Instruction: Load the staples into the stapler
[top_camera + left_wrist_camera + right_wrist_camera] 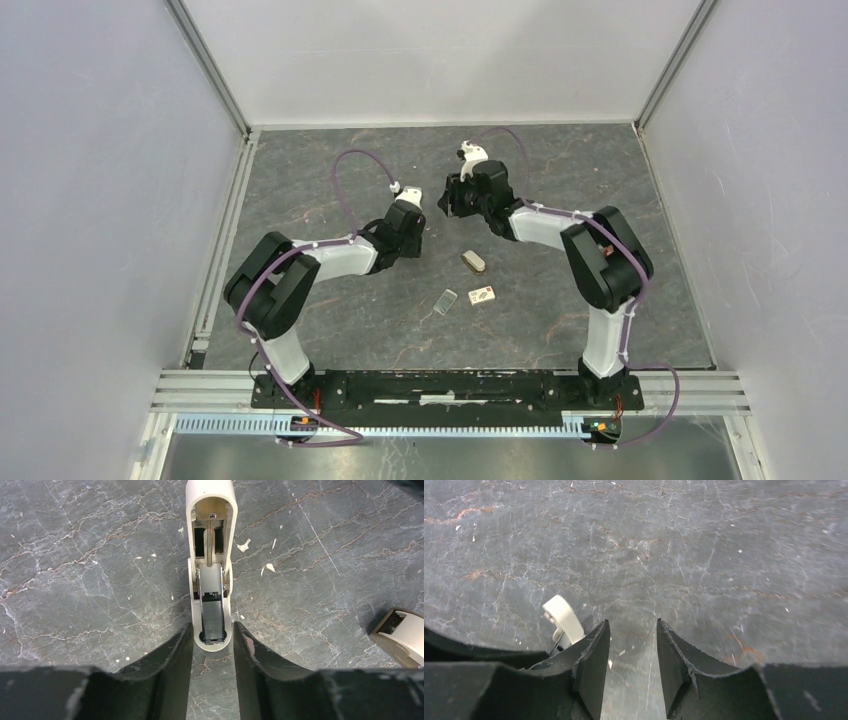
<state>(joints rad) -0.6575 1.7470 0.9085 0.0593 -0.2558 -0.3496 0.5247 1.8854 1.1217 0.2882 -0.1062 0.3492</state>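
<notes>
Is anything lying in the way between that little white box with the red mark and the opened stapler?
Yes, roughly: a small beige piece lies on the table between the box and the stapler, whose near end sits inside the left gripper. The piece is low, so lifting over it should probably work.

We worked in a robotics lab cell: plain white panels [100, 200] walled a dark marbled surface [350, 320], aluminium rails [200, 385] fronting two robot arms [340, 255].
</notes>
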